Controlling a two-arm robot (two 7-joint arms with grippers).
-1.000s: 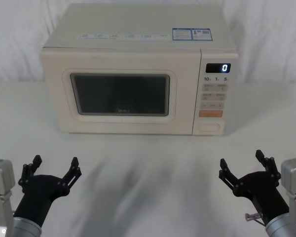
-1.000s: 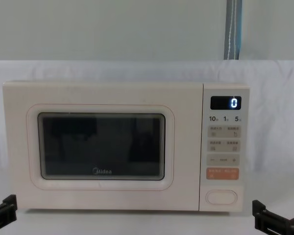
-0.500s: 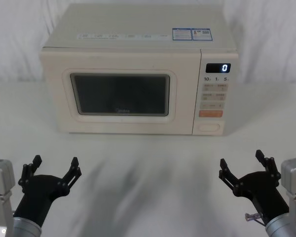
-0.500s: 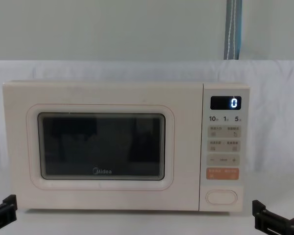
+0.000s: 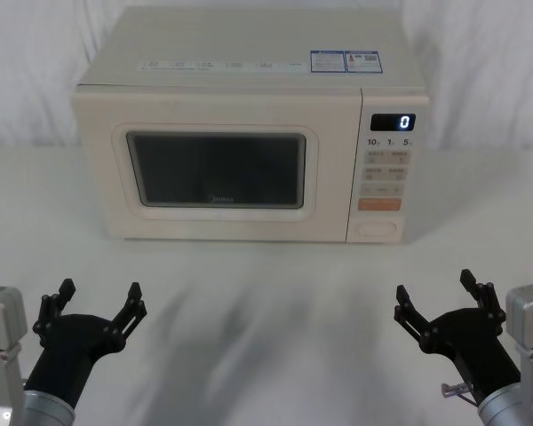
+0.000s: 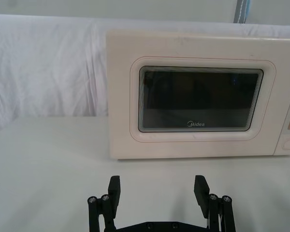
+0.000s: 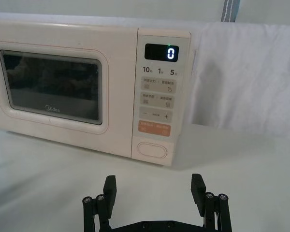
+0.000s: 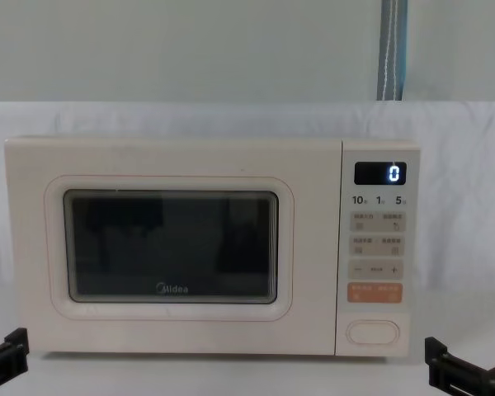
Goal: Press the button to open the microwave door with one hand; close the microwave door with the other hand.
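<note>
White cloth covers the bench (image 5: 266, 302) where the microwave door (image 5: 215, 182) sits shut, both the left gripper (image 5: 96, 297) and right gripper (image 5: 437, 297) wait open, nothing is begun, and the right one likely must reach the button (image 5: 377, 229).

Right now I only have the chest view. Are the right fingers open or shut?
Observer: Open. The right gripper hangs low over the table, well short of the microwave.
Operator: And the left?
Observer: The left gripper is open too, level with the right one, in front of the door.
Operator: Which one is nearer the button?
Observer: The right. The button lies ahead of it, slightly toward the left, with nothing touching it.
</note>
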